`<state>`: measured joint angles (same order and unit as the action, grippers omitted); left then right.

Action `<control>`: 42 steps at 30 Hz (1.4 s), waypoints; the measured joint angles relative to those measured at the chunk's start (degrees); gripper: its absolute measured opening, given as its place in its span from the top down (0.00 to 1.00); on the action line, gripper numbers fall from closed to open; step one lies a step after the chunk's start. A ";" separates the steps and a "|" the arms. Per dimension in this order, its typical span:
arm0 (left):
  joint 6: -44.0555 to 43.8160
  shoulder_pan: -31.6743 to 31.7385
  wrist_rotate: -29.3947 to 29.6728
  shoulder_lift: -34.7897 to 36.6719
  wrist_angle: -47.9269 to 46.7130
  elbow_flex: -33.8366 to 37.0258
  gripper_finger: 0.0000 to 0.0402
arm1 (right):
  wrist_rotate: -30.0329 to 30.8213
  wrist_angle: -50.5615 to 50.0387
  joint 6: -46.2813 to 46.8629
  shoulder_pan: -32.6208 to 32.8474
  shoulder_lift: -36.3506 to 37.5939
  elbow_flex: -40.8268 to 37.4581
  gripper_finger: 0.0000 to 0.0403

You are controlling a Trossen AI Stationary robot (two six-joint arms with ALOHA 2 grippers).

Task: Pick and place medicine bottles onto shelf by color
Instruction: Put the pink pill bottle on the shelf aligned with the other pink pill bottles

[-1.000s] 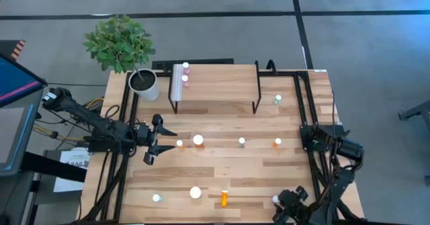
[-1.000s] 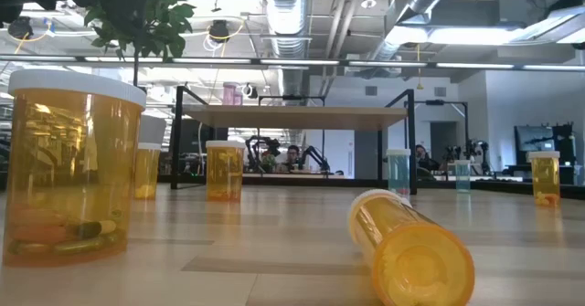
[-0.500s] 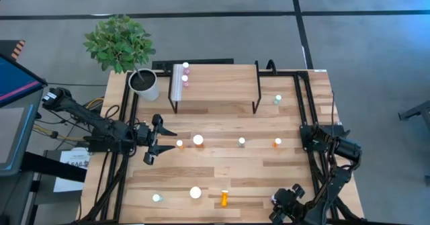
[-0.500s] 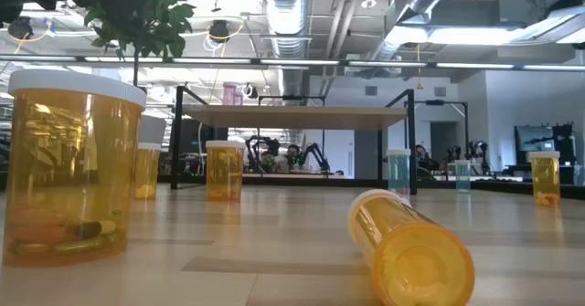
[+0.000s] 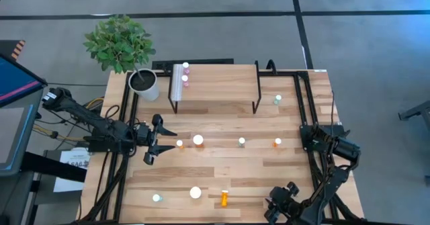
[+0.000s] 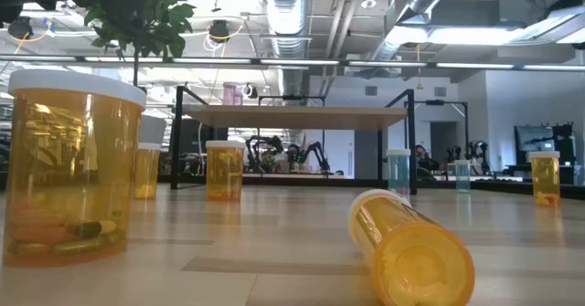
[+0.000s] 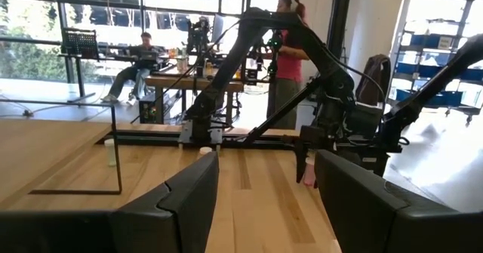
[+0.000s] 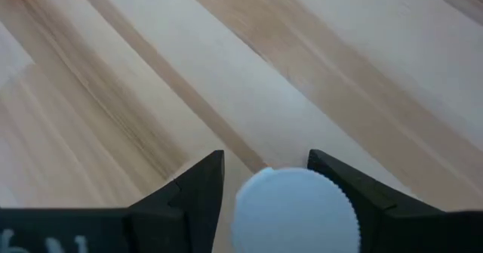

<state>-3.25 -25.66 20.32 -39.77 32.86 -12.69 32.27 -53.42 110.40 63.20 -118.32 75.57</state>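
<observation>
two pink bottles (image 5: pixel 185 74) stand at the shelf (image 5: pixel 218 84)'s upper-left end; about nine others are scattered across the surface (image 5: pixel 222 168). the right claw (image 8: pixel 266 179), lower right, straddles a white-capped bottle (image 8: pixel 294 210); left claw (image 5: pixel 158 139) waits open, mid-left.

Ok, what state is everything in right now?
Left gripper: jaws open, empty.
Right gripper: down over a white-capped bottle, hold unclear.
Near orange bottle: lying on its side.
Large orange bottle: upright, capped.
Shelf: upright, pink bottles standing at one end.
</observation>
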 joint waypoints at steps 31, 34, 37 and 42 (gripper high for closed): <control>-0.26 0.01 0.00 0.00 -0.03 0.00 0.48 | -5.05 -0.05 1.73 0.90 0.22 0.15 0.61; -0.31 0.00 0.00 0.00 -0.02 0.00 0.48 | -5.20 -0.01 1.82 0.90 0.22 0.15 0.66; -0.69 0.00 0.00 0.00 -0.04 0.00 0.48 | -5.20 0.06 1.80 0.87 0.26 0.20 0.69; -3.10 -0.02 -0.61 -0.04 -0.55 0.00 0.48 | -5.59 -0.58 0.36 -0.25 0.26 1.54 0.69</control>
<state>-6.35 -25.67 19.70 -39.81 32.32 -12.69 26.68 -54.00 110.76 62.95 -118.06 77.11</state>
